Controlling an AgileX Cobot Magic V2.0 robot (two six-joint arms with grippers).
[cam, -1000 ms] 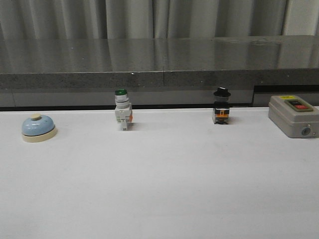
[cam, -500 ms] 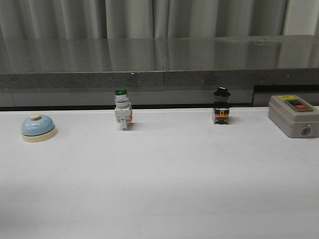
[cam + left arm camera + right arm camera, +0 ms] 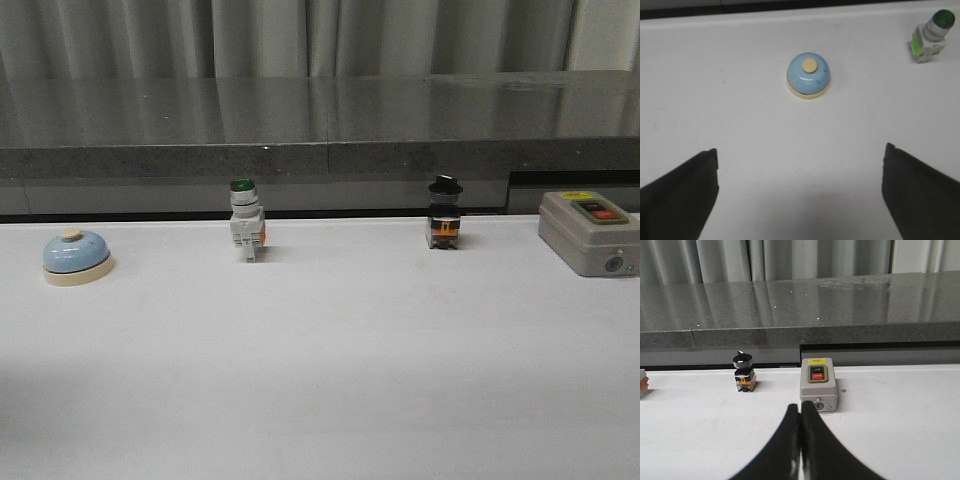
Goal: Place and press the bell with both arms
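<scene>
Nothing on the table (image 3: 330,380) has shifted over the last second in the front view; the bell, both switches and the grey box sit where they were, and neither arm reaches into that view.

Nearest the robot on the left, the left gripper (image 3: 800,192) hangs above the white surface with its two black fingers (image 3: 680,195) spread wide and nothing between them. The bell (image 3: 808,75) stands upright on the table beyond those fingers, well apart from them and roughly in line with the gap, its cream button facing up. In the front view the bell (image 3: 76,256) lies at the far left of the table.

On the right, the right gripper (image 3: 800,440) has its fingers pressed together with nothing held. Just beyond its tips sits the grey switch box (image 3: 818,384), and left of that box the black-knobbed switch (image 3: 744,371).

Farther right of the bell stands the green-capped switch (image 3: 931,36). Behind the table runs a dark stone ledge (image 3: 320,125), with grey curtains (image 3: 300,35) beyond.
</scene>
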